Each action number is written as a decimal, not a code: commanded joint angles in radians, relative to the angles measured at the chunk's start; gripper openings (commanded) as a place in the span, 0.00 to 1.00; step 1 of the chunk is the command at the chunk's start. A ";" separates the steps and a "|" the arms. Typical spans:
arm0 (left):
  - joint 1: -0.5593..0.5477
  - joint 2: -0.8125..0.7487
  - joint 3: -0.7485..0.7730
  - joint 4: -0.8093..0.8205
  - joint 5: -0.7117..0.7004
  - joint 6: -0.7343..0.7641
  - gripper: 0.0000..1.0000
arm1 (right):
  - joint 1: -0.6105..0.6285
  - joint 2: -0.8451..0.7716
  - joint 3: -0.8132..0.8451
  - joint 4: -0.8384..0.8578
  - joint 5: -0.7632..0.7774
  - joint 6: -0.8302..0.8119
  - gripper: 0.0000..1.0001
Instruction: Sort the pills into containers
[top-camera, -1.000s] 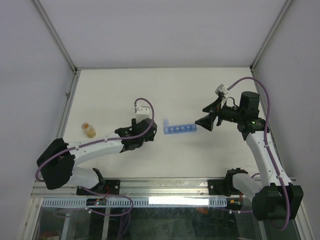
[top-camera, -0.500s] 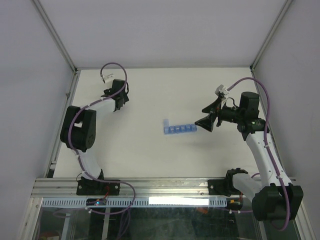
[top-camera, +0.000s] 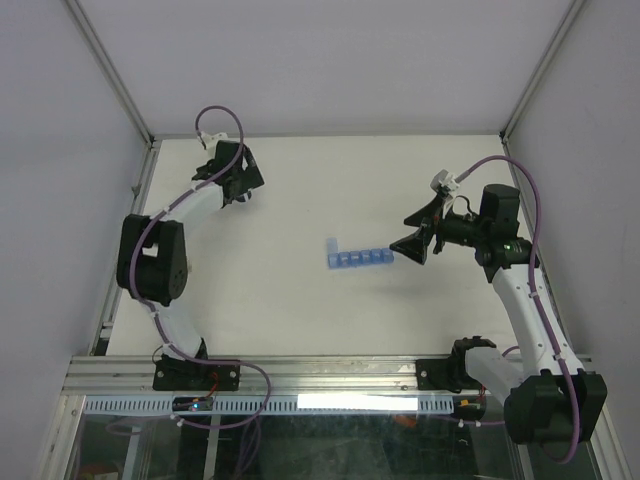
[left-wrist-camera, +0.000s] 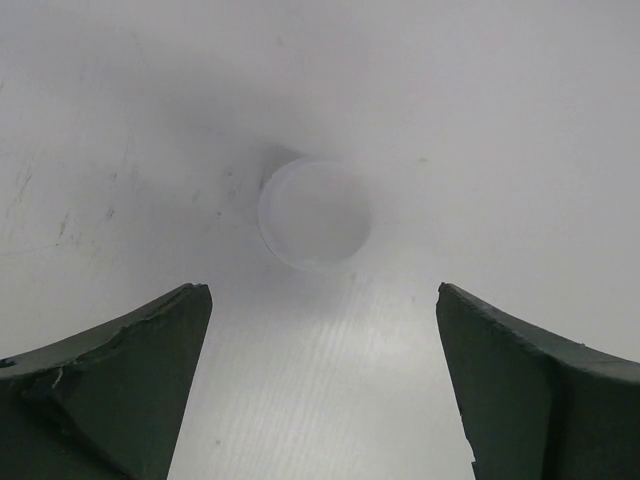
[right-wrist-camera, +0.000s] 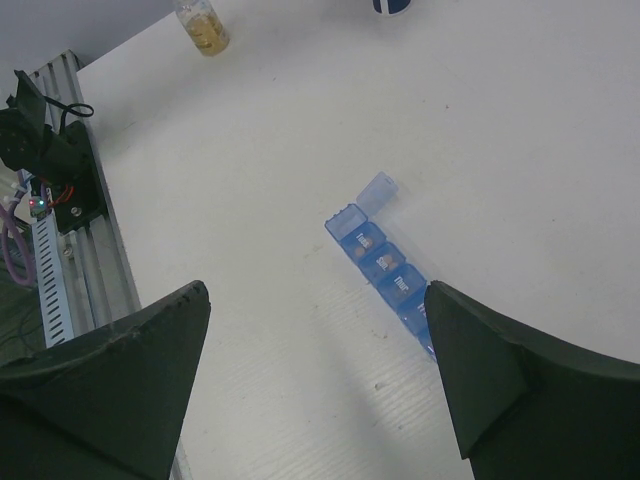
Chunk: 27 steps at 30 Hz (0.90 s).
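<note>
The containers are a blue pill-organiser strip (top-camera: 358, 257) lying mid-table, also seen in the right wrist view (right-wrist-camera: 385, 268), with its end lid standing open. Tiny orange-brown pills (right-wrist-camera: 367, 240) show inside some compartments. More pills form an amber cluster in a small clear vial (right-wrist-camera: 206, 27) far off. My right gripper (top-camera: 413, 242) hovers open just right of the strip, nothing between its fingers (right-wrist-camera: 120, 390). My left gripper (top-camera: 240, 186) is at the far back left, open (left-wrist-camera: 322, 292) over the round white top of a small jar that stands on the table.
The vial is hidden behind the left arm's upper link (top-camera: 152, 262) in the top view. A metal rail (right-wrist-camera: 60, 210) runs along the table's near edge. Grey walls close the table's back and sides.
The left arm swung from the table's middle to the far back left corner and its jaws opened wide. The right arm and the strip have not moved.
</note>
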 joint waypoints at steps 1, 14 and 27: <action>-0.005 -0.310 -0.083 0.063 0.244 0.112 0.99 | -0.004 -0.024 -0.007 0.043 -0.038 0.013 0.92; 0.158 -0.844 -0.418 -0.075 0.419 0.101 0.99 | 0.013 -0.029 -0.026 0.066 -0.065 0.014 0.91; 0.357 -0.807 -0.420 -0.335 -0.018 -0.108 0.99 | 0.033 -0.027 -0.035 0.080 -0.043 0.029 0.91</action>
